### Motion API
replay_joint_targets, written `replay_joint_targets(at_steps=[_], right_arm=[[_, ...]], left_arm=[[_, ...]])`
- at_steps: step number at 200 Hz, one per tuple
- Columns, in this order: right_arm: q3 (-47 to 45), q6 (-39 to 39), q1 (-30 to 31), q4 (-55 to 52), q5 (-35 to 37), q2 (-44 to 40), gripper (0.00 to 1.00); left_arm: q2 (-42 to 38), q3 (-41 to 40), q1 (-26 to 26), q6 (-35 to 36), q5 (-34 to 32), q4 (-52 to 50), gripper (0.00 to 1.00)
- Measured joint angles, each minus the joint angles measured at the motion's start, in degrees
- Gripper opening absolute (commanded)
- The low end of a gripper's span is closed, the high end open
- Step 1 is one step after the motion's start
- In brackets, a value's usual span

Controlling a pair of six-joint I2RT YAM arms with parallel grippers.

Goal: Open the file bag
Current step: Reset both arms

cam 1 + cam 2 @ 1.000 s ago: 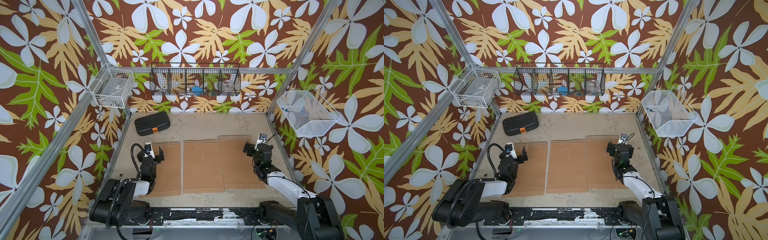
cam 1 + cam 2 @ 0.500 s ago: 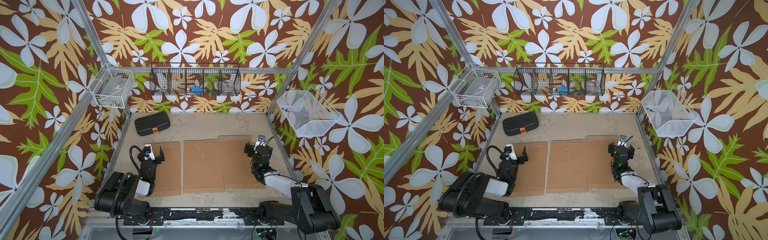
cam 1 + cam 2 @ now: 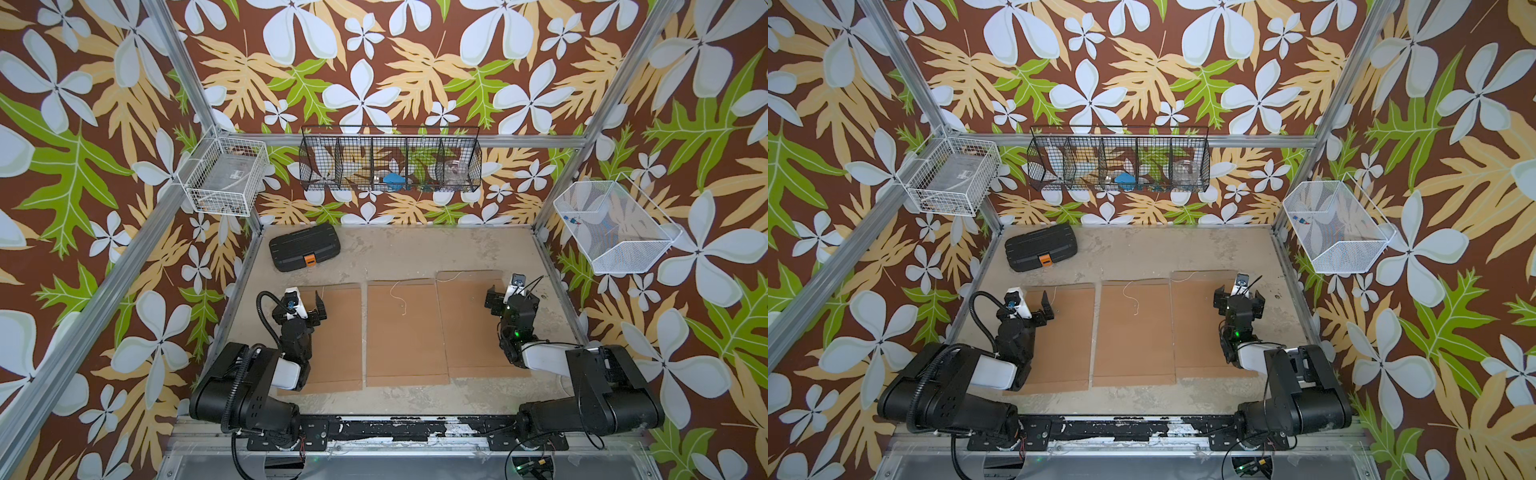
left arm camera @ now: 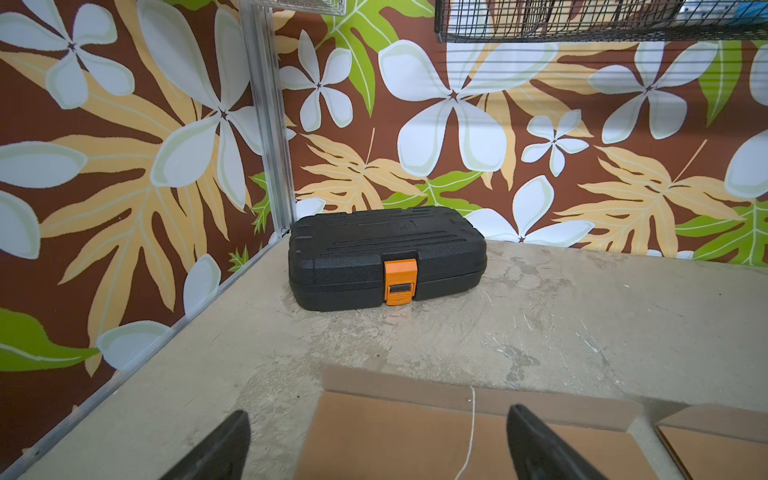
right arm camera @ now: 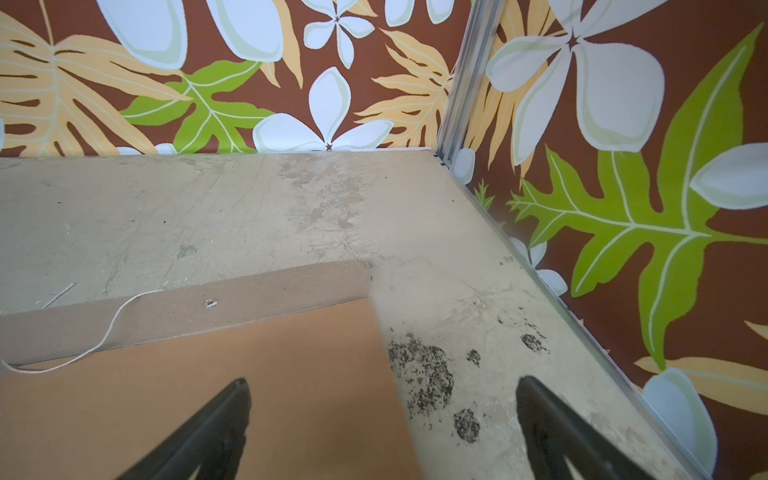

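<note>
Now, in both top views we see three brown file bags lying flat and close together in a row on the desk point(image 3: 415, 245): the left file bag point(image 3: 338, 340), the middle file bag point(image 3: 405, 336) and the right file bag point(image 3: 469, 328). A thin white string point(image 3: 399, 296) curls on the middle one. The left fingers point(image 3: 319, 301) hang spread over the far outer corner of the left file bag, holding nothing. The right fingers point(image 3: 1219, 296) stand spread over the far outer edge of the right file bag, also holding nothing. A black case point(image 3: 1040, 249) lies near the far left corner of the desk, well apart from the bags. A black wire basket point(image 3: 390, 164) hangs on the back wall.

From the left wrist we look between the two wide-apart left fingers point(image 4: 224, 449); one is over bare desk, the other over the left file bag point(image 4: 374, 436). Its paler flap point(image 4: 415, 384) lies flat, and a string point(image 4: 469, 432) runs down the bag. The black case point(image 4: 386, 249), with its orange latch point(image 4: 400, 282), sits shut beyond.

From the right wrist, the right fingers point(image 5: 216, 428) are likewise wide apart, one over the right file bag point(image 5: 249, 353), the other over bare, stained desk. The bag's flap point(image 5: 249, 295) lies flat, with a loose string point(image 5: 104, 336) across it.
</note>
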Motion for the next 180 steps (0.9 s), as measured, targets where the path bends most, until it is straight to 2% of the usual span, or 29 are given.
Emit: replay_joint_targets(at_steps=[52, 180], right_arm=[[-2.67, -1.14, 0.04, 5.62, -1.92, 0.79, 1.00], [-1.79, -1.55, -1.09, 6.58, -6.49, 1.55, 1.00]], left_arm=[[0.00, 0.00, 0.00, 0.00, -0.04, 0.00, 1.00], [0.00, 0.00, 0.00, 0.00, -0.04, 0.00, 1.00]])
